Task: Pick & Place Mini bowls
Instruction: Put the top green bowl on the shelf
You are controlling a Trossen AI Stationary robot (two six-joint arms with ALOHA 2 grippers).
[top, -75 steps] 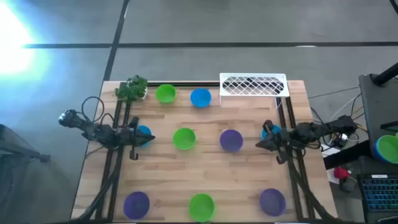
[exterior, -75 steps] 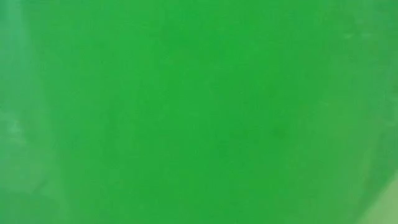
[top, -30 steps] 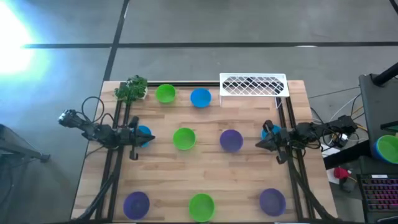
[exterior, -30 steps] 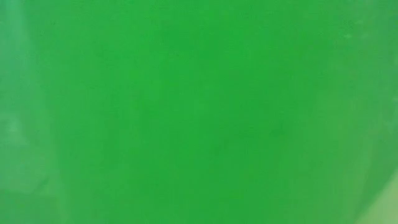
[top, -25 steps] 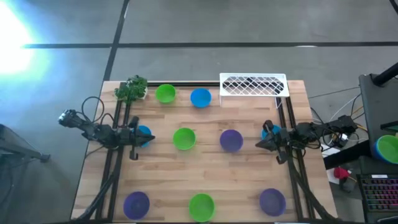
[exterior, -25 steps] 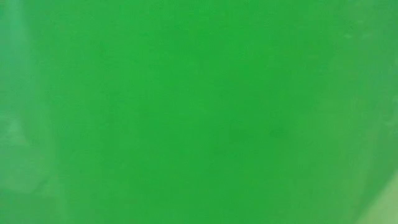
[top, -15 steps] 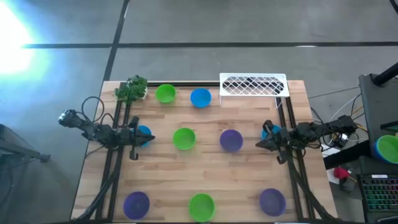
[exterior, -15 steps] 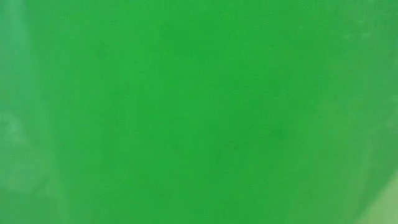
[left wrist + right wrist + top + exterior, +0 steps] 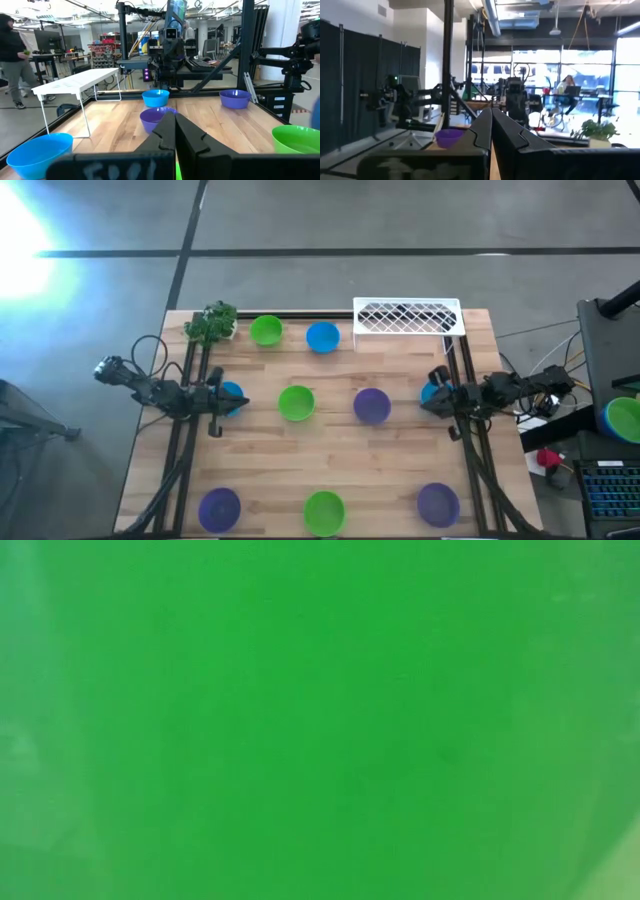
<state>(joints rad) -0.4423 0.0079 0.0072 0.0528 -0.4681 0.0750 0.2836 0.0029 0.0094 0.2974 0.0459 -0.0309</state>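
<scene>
9 mini bowls sit on a wooden table [image 9: 330, 455], seen from above. Along the far edge stand a green bowl [image 9: 265, 331] and a blue bowl [image 9: 322, 337], between a leafy toy plant [image 9: 211, 323] at the far left corner and a white wire rack [image 9: 408, 317] at the far right.

Across the middle row lie 4 bowls: a blue bowl at the left [image 9: 231, 396], partly hidden under the left gripper [image 9: 219, 399]; a green bowl in the middle [image 9: 296, 403]; a purple bowl [image 9: 372, 405] beside it; and a blue bowl at the right [image 9: 431, 392], partly hidden under the right gripper [image 9: 430, 402].

Along the near edge sit a purple bowl at the left [image 9: 219, 506], a green bowl at the near edge [image 9: 324, 510] in the middle, and a purple bowl at the right [image 9: 437, 502].

The table-level camera shows only solid green, filling its whole picture.

Each arm reaches in from its own side of the table, its gripper pointing toward the centre. In each wrist view, the 2 dark fingers meet with no gap and hold nothing: left fingers [image 9: 165, 137], right fingers [image 9: 482, 131].

A person [image 9: 11, 55] walks in the room beyond the table.
</scene>
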